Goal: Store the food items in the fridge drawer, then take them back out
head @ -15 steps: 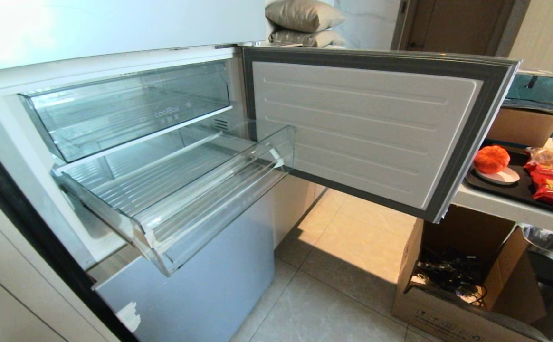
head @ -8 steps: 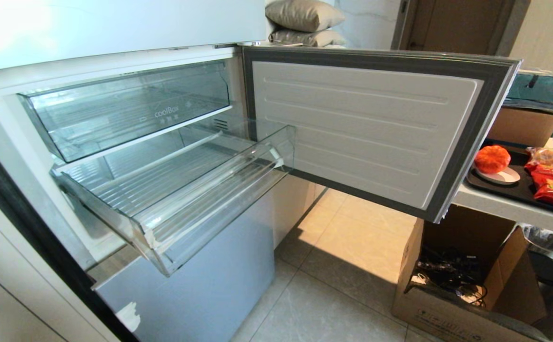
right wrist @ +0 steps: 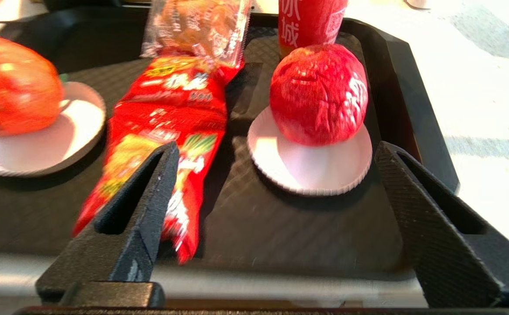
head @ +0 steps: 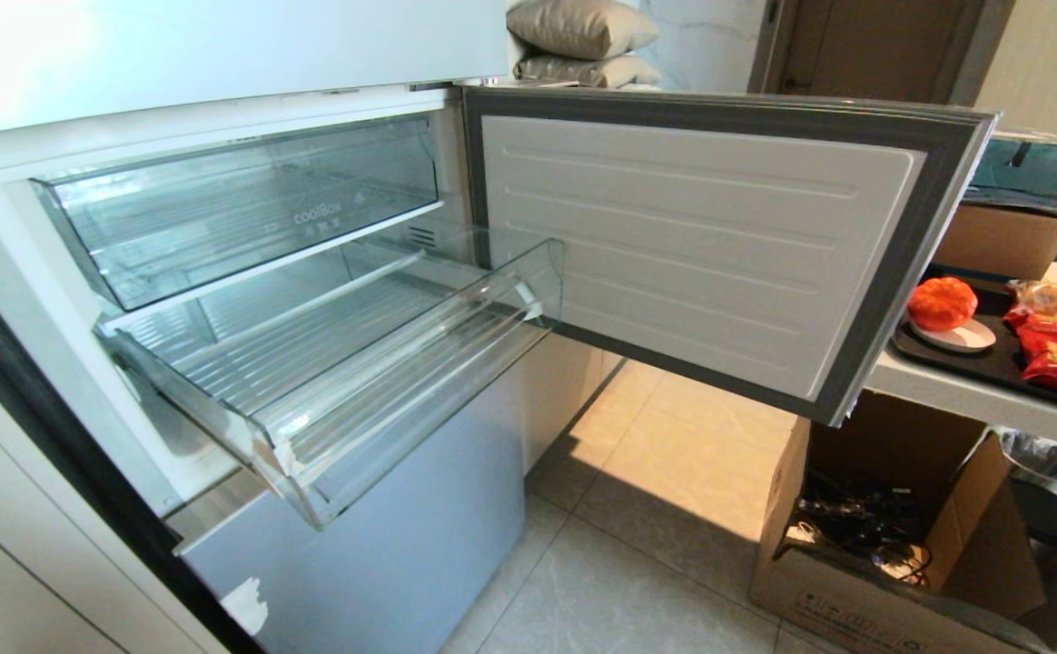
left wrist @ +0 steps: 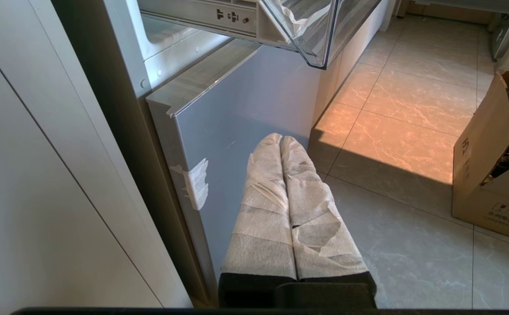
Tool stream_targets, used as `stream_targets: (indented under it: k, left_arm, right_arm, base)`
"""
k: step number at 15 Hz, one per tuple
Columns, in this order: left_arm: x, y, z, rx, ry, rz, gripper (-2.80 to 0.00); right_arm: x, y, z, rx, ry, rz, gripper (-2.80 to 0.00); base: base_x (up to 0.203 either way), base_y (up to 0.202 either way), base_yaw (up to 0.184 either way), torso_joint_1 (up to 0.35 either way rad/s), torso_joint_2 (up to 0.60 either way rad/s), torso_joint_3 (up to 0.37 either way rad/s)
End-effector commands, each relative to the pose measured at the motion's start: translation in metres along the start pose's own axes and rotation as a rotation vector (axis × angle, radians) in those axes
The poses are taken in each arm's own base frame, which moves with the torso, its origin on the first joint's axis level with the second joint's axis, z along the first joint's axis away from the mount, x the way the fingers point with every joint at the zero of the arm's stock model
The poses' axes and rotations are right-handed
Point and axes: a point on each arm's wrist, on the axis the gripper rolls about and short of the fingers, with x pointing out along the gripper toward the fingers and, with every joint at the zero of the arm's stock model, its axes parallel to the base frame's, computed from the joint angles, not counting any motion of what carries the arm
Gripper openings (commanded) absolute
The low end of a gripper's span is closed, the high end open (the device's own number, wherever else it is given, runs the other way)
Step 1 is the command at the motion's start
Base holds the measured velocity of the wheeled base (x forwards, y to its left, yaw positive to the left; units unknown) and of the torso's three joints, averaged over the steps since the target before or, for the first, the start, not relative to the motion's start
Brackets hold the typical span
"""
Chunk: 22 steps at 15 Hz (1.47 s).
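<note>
Two round red fruits sit on white saucers on the black tray (right wrist: 412,87), and the right gripper (right wrist: 276,227) hangs over the tray's near edge with its fingers spread wide and empty. The red, wrinkled fruit (right wrist: 318,94) lies ahead between the fingers, so it looks the likelier pick. To take it well, the gripper should go forward until both fingers flank the widest part, clear of the saucer (right wrist: 309,168) rim beneath and the red snack packet (right wrist: 167,127) just beside it, then close gently; the skin looks soft and may dent. A bottle (right wrist: 311,22) stands close behind the fruit and could be knocked by an overreach.

The fridge drawer (head: 329,381) stands pulled out with nothing visible inside, well apart from the bench (head: 964,400). The head view alone shows that gap and the open door (head: 701,245) between them. It shows the orange ribbed fruit (head: 943,303) at the tray's near corner, but not the red fruit or either arm. The left wrist view alone shows the left gripper (left wrist: 280,142), its wrapped fingers pressed together, parked low by the lower fridge panel (left wrist: 245,109).
</note>
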Motion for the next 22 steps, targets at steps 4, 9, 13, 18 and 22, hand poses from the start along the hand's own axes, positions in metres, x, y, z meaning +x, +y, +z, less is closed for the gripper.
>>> stream_targets:
  k: [4,9,13,18,22]
  left_arm:
    - [0.000,0.000,0.000,0.000,0.001,-0.001,-2.80]
    - [0.000,0.000,0.000,0.000,0.001,-0.001,-2.80]
    - [0.000,0.000,0.000,0.000,0.001,0.001,-2.80]
    - [0.000,0.000,0.000,0.000,0.001,-0.001,-2.80]
    - [0.000,0.000,0.000,0.000,-0.001,0.000,-2.80]
  right_arm:
    - [0.039,-0.007,-0.008,-0.011,-0.014,0.001,0.00]
    - [0.058,-0.015,-0.007,-0.015,-0.044,-0.015,0.00]
    - [0.073,-0.029,-0.009,-0.017,-0.067,-0.042,0.00]
    - [0.089,-0.037,-0.020,-0.024,-0.071,-0.047,0.00]
    - [0.101,-0.039,-0.024,-0.024,-0.082,-0.042,0.00]
  base:
    - [0.000,0.000,0.000,0.000,0.00,0.000]
    - [0.000,0.000,0.000,0.000,0.00,0.000]
    - [0.000,0.000,0.000,0.000,0.00,0.000]
    - [0.000,0.000,0.000,0.000,0.00,0.000]
    - [0.000,0.000,0.000,0.000,0.00,0.000]
